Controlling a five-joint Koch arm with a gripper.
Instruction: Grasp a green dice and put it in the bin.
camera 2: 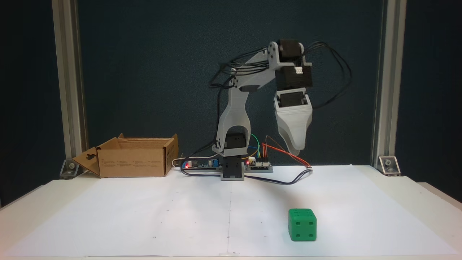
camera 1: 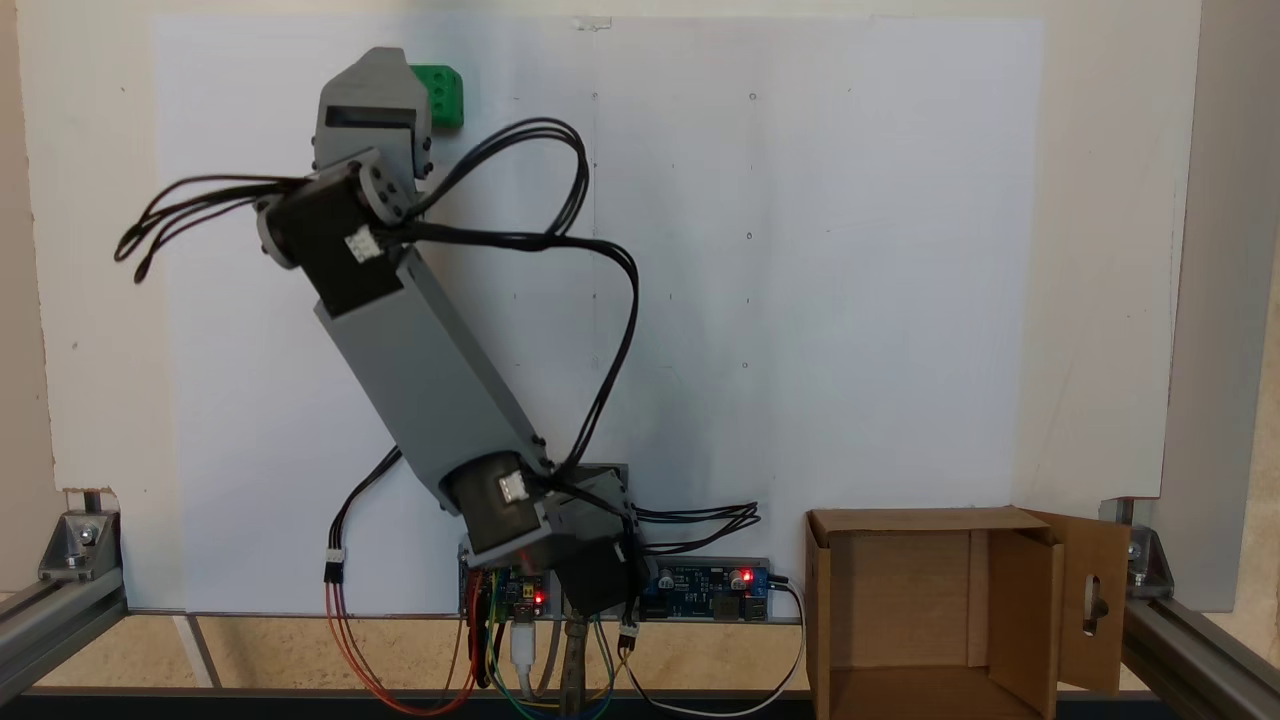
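On white paper (camera 2: 180, 216) green dice (camera 2: 302, 224) sits square, four-pip face frontward.

The green dice (camera 2: 302, 224) sits flat on the white paper on my tabletop (camera 2: 144, 216), a bright cube with rounded edges, four sunken pips on the face toward a fixed view. The bin (camera 2: 131, 161), a brown corrugated cardboard box, stands open-topped well apart from it, one flap with a keyhole slot (camera 1: 1094, 604) folded outward.
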